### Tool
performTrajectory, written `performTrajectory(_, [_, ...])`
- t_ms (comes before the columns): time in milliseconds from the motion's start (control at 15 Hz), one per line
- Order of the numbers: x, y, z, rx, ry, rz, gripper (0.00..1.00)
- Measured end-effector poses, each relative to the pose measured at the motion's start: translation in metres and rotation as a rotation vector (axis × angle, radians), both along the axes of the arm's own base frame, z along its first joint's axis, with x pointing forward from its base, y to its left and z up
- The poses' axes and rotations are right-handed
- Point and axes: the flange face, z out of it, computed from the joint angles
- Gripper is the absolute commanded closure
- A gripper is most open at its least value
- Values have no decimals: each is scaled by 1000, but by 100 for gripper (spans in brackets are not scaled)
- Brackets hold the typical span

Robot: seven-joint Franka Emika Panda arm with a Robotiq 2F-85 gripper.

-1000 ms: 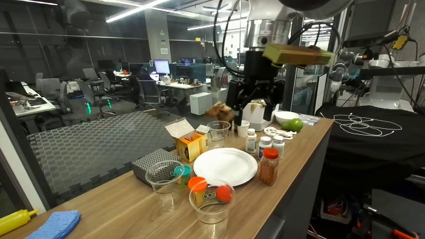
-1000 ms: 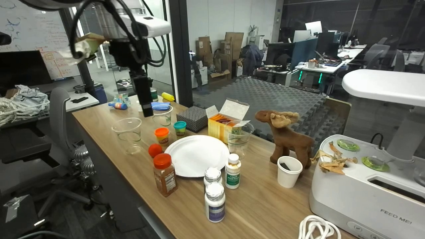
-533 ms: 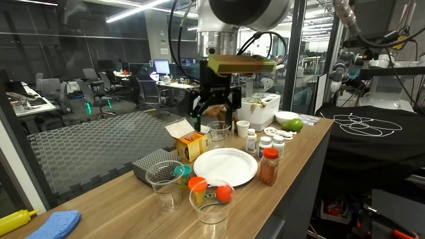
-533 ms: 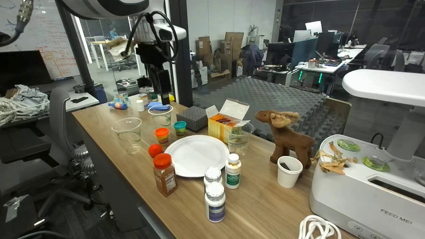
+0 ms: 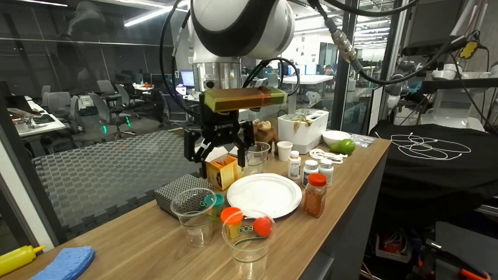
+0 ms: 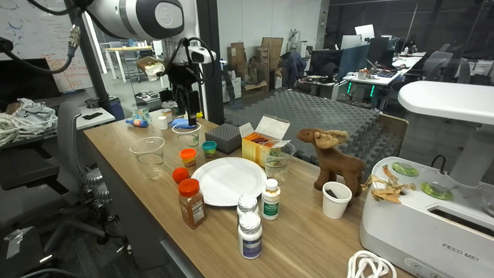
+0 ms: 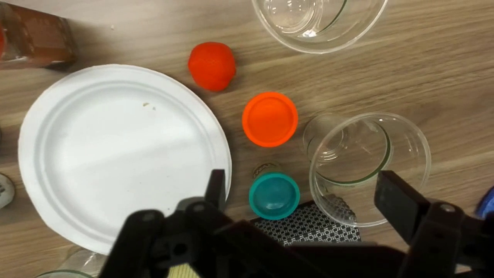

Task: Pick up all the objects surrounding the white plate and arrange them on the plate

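Note:
The white plate (image 5: pixel 264 194) lies on the wooden counter with only crumbs on it. Around it stand an orange-lidded tub (image 7: pixel 270 119), a teal-lidded tub (image 7: pixel 274 196), a red ball (image 7: pixel 212 66), a red-lidded spice jar (image 6: pixel 192 204), several white bottles (image 6: pixel 250 235), a yellow tea box (image 5: pixel 223 171), a black patterned box (image 6: pixel 224 138) and clear cups (image 7: pixel 370 170). My gripper (image 5: pixel 222 166) is open and empty, in the air above the patterned box side. In the wrist view its fingers (image 7: pixel 299 185) stand apart, with the teal-lidded tub and a clear cup between and below them.
A brown toy moose (image 6: pixel 334 158), a white paper cup (image 6: pixel 336 200) and a white appliance (image 6: pixel 424 216) stand farther along the counter. A white cord (image 5: pixel 328 154), a green fruit (image 5: pixel 344 146), a blue cloth (image 5: pixel 66 262) and a yellow bottle (image 5: pixel 19 259) also lie there.
In an exterior view the arm has swung leftward and lowered, from near the appliance to above the tea box and patterned box. The gripper stays open. The objects on the counter have not moved.

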Motion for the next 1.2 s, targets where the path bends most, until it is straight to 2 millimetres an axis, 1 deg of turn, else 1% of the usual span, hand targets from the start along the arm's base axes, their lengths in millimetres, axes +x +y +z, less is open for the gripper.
performTrajectory(333, [6,14,-17,9,21,42,0])
performTrajectory(733, [10,17,-50,19,38,56,0])
performTrajectory(800, [11,17,-55,25,44,57,3])
performTrajectory(867, [12,16,-59,31,46,56,26])
performTrajectory(1000, [14,17,-63,43,44,56,30])
performTrajectory(1067, [16,17,-63,51,39,53,37])
performTrajectory(1133, [17,17,-62,55,31,50,47])
performTrajectory(1200, [19,17,-61,58,24,47,55])
